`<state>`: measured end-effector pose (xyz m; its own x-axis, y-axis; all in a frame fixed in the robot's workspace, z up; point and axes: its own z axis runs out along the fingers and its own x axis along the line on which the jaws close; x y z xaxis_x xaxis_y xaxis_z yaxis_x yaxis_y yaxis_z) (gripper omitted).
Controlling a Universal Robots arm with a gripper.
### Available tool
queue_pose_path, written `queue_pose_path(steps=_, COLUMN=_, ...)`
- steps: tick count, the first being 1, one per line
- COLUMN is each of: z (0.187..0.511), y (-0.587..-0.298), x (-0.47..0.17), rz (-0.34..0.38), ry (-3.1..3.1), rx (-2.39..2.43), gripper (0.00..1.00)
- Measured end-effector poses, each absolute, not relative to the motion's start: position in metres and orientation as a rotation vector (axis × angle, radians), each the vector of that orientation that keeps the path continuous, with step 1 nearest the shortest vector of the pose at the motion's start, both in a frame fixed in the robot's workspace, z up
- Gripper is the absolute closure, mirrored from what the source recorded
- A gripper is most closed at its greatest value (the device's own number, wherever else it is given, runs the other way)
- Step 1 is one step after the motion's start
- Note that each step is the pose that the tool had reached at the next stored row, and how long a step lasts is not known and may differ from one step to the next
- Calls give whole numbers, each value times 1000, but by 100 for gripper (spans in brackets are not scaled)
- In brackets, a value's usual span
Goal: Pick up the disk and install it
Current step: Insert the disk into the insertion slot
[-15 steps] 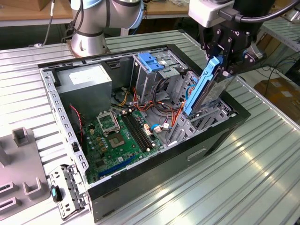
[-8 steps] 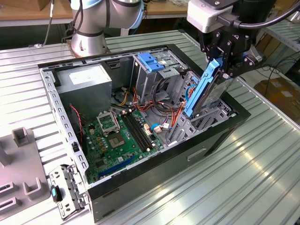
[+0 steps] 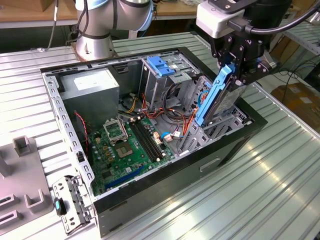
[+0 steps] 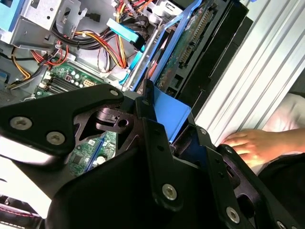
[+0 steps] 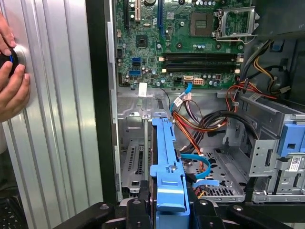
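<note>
The hand (image 3: 235, 75) is clamped on the disk (image 3: 215, 95), which stands on edge and tilted, its lower end inside the open computer case (image 3: 150, 200) at the exterior view's right. The power supply's (image 3: 90, 92) white sticker carries print too small to read.

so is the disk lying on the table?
No, the hand holds the disk tilted on edge over the open case, off the table.
</note>
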<state>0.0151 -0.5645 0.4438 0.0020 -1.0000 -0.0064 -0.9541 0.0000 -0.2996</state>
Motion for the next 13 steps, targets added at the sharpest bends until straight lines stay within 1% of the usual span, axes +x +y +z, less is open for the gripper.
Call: queue_pose_path(steps=13, z=438, y=-563, x=16, rz=-309, ry=2054, rx=-2056, gripper=63)
